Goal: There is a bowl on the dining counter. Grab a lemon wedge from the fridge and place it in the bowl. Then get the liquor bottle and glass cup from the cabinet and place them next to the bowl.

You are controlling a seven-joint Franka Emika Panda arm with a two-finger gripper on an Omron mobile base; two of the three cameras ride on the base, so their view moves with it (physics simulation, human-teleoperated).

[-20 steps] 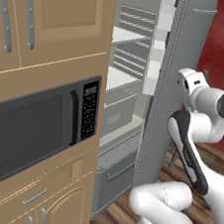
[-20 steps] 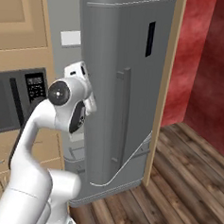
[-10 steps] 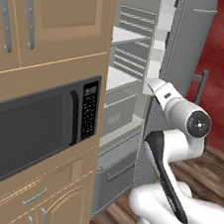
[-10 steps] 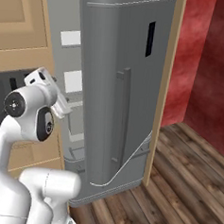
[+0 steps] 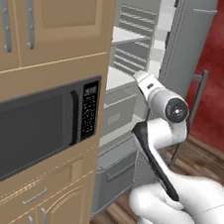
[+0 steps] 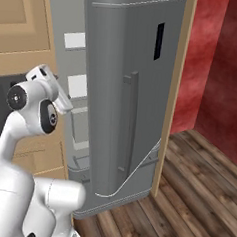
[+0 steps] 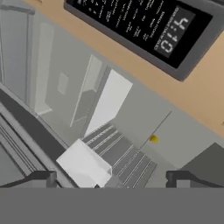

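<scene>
Fridge (image 6: 127, 91) door swung open, white shelves (image 5: 125, 36) and grey drawer (image 5: 118, 112) exposed in left base view. Arm's wrist reaches toward fridge interior beside microwave (image 5: 37, 124). Hand view: gripper (image 7: 111, 179) fingers spread wide, nothing between them; finger tips at 8 and 4 o'clock of frame. Lemon wedge (image 7: 153, 139), tiny yellow piece, on grey fridge surface near wire shelf (image 7: 118, 155), at about 1 o'clock from gripper, apart from it. Microwave panel along the frame's upper edge.

light: even, bright, flat render | shadows: faint, soft | glare: none | focus: soft, slightly blurred throughout
</scene>
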